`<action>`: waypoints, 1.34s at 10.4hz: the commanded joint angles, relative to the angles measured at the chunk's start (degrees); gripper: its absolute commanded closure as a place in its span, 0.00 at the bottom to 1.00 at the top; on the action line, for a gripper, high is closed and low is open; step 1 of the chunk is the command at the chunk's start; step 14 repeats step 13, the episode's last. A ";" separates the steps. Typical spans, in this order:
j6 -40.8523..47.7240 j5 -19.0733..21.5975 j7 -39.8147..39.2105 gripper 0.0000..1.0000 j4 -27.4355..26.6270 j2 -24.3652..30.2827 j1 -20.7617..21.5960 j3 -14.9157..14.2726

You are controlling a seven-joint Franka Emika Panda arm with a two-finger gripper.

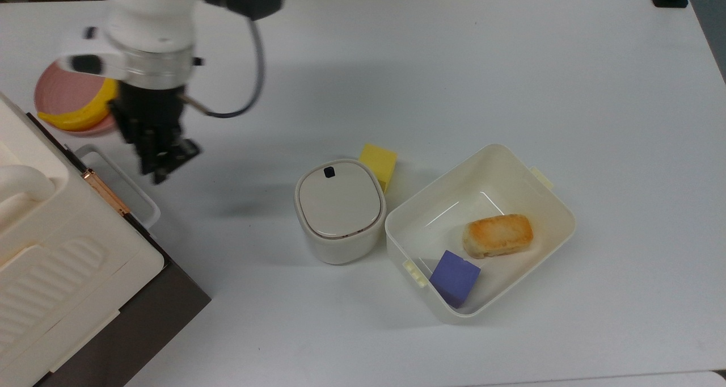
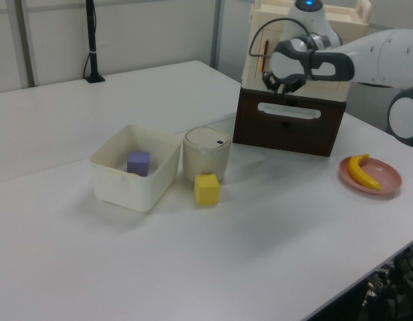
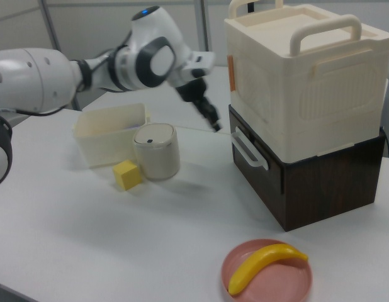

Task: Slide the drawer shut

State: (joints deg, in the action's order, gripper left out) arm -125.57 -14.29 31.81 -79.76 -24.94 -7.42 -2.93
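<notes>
Drawer (image 3: 289, 182) flush; tool (image 1: 164, 168) empty, fingers slightly apart, clear of handle (image 1: 122, 183). Nearby: one lidded canister (image 1: 339, 208), two cubes.

No legible text, label, brand, number or sign on anything here.

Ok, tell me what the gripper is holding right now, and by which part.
Nothing. The gripper hangs in the air, apart from the drawer's white handle, with nothing between its fingers. The drawer looks pushed in.
</notes>
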 commanded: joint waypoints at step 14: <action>30.91 12.79 -27.61 0.00 -3.74 11.32 16.56 -0.85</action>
